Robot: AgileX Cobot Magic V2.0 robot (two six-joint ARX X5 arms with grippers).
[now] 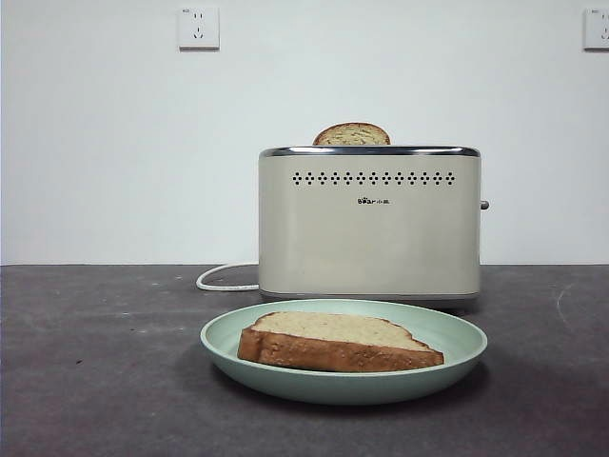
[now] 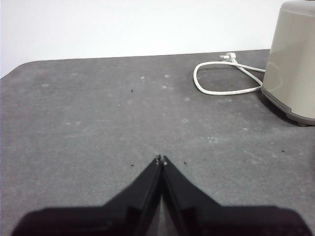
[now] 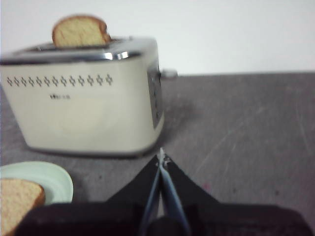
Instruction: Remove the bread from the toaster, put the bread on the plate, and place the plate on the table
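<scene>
The bread (image 1: 338,343), a thick wholegrain slice with a brown crust, lies flat on the mint-green plate (image 1: 457,335). The plate rests on the dark grey table (image 1: 95,362) in front of the cream toaster (image 1: 369,228). My right gripper (image 3: 161,157) is shut and empty, well above the table in front and to the right of the toaster (image 3: 83,103), with the plate (image 3: 51,179) and bread (image 3: 17,201) at one side. My left gripper (image 2: 161,159) is shut and empty over bare table, away from the toaster (image 2: 293,64). Neither gripper shows in the front view.
A second slice with a narrower domed top (image 1: 351,134) stands in the toaster slot; it also shows in the right wrist view (image 3: 78,30). The toaster's white cord (image 2: 221,81) loops on the table to the left of it. A white wall with sockets (image 1: 198,28) stands at the back.
</scene>
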